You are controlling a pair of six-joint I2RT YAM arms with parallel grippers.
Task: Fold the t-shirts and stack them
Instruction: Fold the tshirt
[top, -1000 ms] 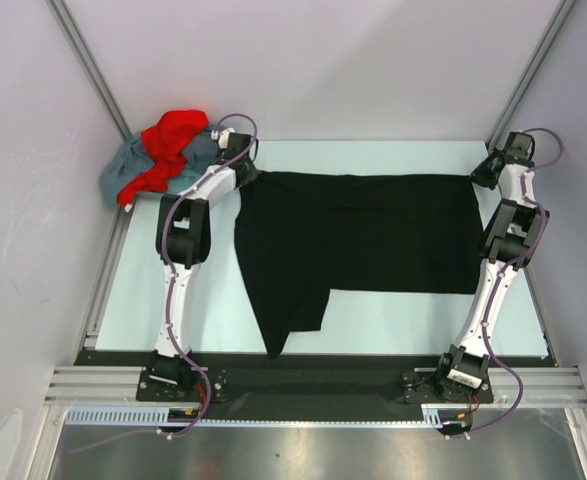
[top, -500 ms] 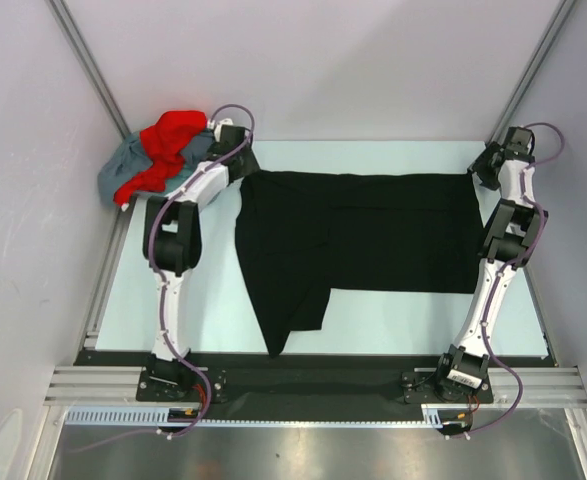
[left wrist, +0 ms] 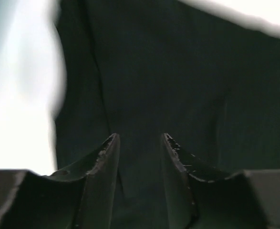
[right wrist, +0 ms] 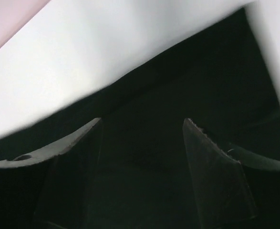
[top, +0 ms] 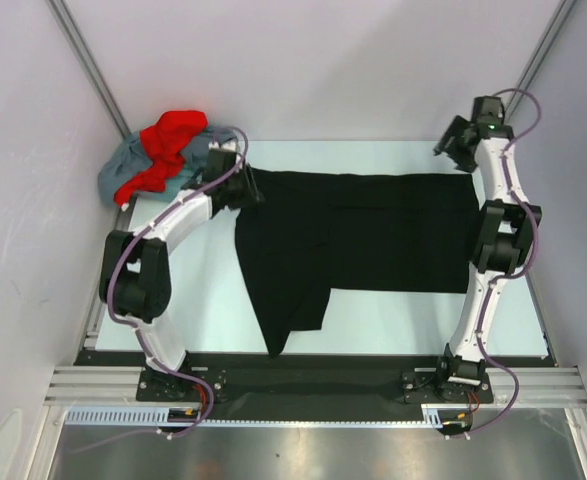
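Nearest to you, the black t-shirt (top: 373,230) lies spread on the table (top: 203,300). On its left side a narrow flap reaches down toward the near edge, while the rest forms a broad band across the middle of the table. It lies flat, with a long crease running across its upper part.

Your left hand (top: 245,187) is at the shirt's far left corner, right over the cloth. In the left wrist view its fingers (left wrist: 104,162) stand apart, and you see only black fabric below and between them. Nothing is pinched there; the hand is open, and bare table shows off to the left of it.

Your right hand (top: 456,150) is at the far right corner, held just beyond the shirt's far edge. Its fingers (right wrist: 211,157) are spread wide and empty. The right wrist view shows black cloth under them and the pale table past the shirt's edge.

Farther back, in the far left corner, the red t-shirt (top: 173,135) lies crumpled on top of the grey-blue t-shirt (top: 123,172). That heap sits just beyond and to the left of your left hand, apart from the black shirt.
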